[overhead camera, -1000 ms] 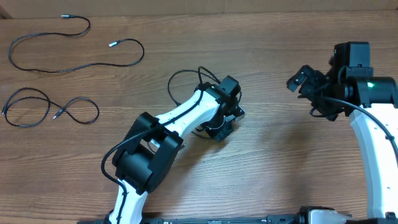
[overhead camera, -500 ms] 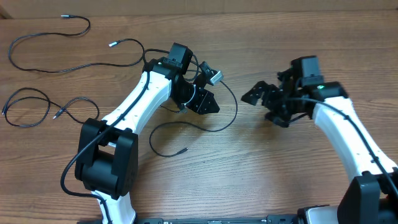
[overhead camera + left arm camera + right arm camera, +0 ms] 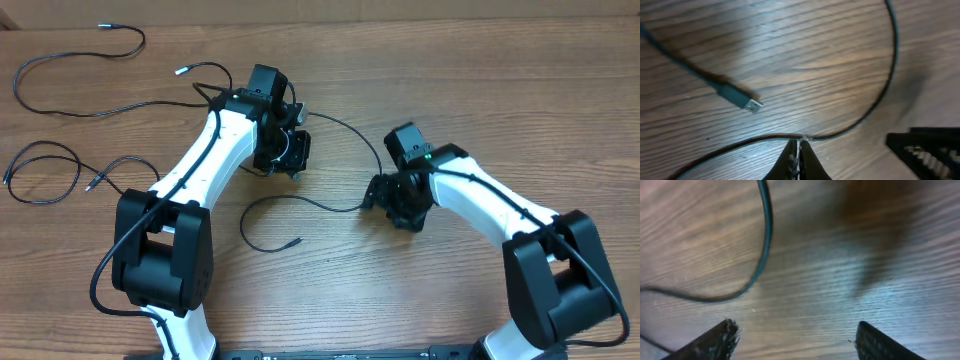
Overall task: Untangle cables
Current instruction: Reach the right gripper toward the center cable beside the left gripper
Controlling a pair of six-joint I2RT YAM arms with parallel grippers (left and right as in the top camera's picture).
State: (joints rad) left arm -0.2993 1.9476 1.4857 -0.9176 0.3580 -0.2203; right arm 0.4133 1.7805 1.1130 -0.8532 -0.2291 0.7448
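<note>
Cable [image 3: 884, 95] isn't clamped in our left tool [image 3: 798, 146]; we should centre the right tool [image 3: 796, 332], fingers apart, over its slack before closing.

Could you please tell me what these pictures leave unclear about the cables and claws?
Overhead: left claw fingertips hidden beneath its own wrist.
Right wrist: cable cut off by top and left edges.
Left wrist: dark shape cropped at the corner, unidentifiable.
Overhead: silver-tipped plug too small to identify.
</note>
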